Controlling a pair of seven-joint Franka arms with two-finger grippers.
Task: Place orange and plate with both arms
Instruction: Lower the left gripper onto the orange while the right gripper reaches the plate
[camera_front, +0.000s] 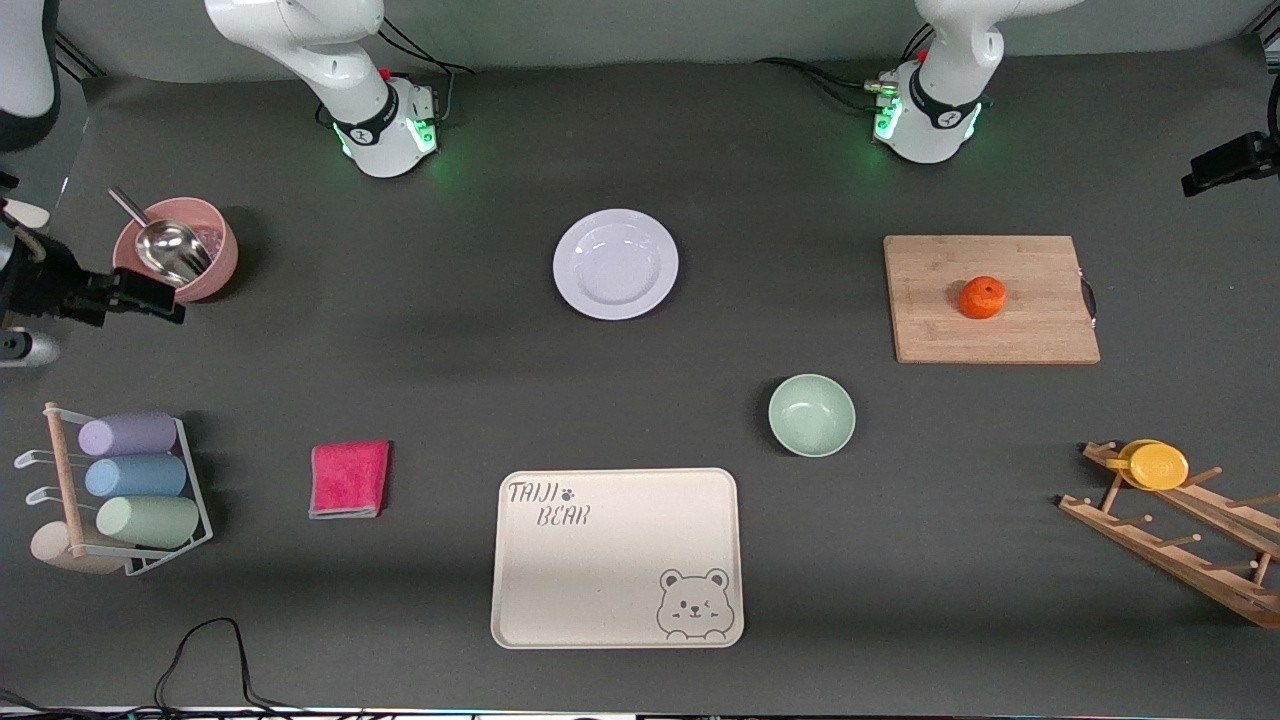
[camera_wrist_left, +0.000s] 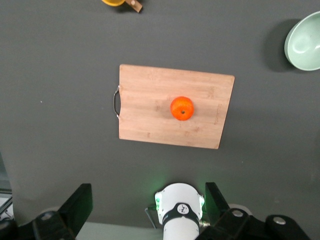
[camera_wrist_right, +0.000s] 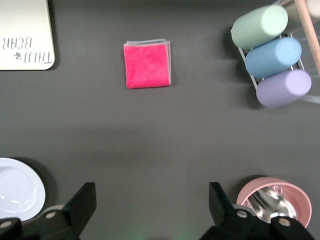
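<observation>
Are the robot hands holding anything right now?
No, nothing is held. The left gripper and the right gripper are both open and empty. The orange sits on the cutting board, and the plate on the table.

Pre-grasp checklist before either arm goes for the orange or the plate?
1. Orange free on the cutting board, nothing touching it: ok.
2. Plate bare, alone on the table: ok.
3. Left tool open, high over the board: ok.
4. Right tool open, high over the table between plate and pink bowl: ok.
5. Bear tray bare: ok.
6. Green bowl apart from the plate and board: ok.
</observation>
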